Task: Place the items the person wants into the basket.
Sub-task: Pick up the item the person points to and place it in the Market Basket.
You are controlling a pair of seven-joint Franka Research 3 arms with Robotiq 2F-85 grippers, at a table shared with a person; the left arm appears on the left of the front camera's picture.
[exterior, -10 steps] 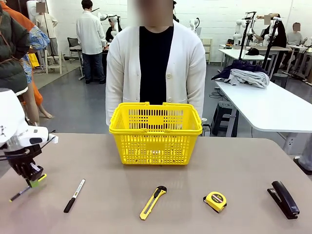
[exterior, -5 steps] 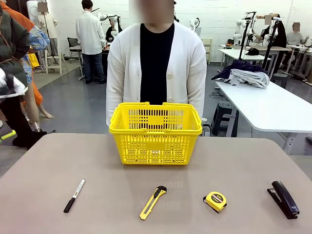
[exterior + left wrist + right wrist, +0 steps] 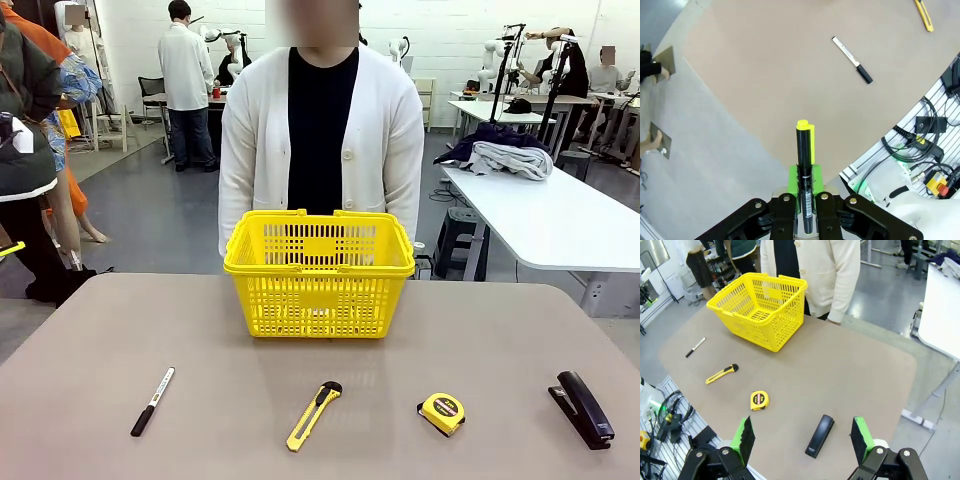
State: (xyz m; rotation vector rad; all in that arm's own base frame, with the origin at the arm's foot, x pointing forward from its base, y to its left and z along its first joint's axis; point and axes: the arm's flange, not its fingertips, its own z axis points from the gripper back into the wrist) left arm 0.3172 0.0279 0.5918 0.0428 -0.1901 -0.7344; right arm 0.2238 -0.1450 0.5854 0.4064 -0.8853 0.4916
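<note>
On the tan worktop (image 3: 500,340) the basket (image 3: 319,290) stands near the far edge before the person (image 3: 320,130), with the marker (image 3: 152,401) and tape measure (image 3: 441,413) nearer. The jaws of the left gripper (image 3: 805,176) clamp the pen (image 3: 804,145); those of the right gripper (image 3: 802,436) gape, empty.

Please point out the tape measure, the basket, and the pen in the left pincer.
tape measure (image 3: 442,412), front view, yellow top face.
basket (image 3: 318,305), front view, near wall.
pen (image 3: 804,156), left wrist view, black barrel.
</note>
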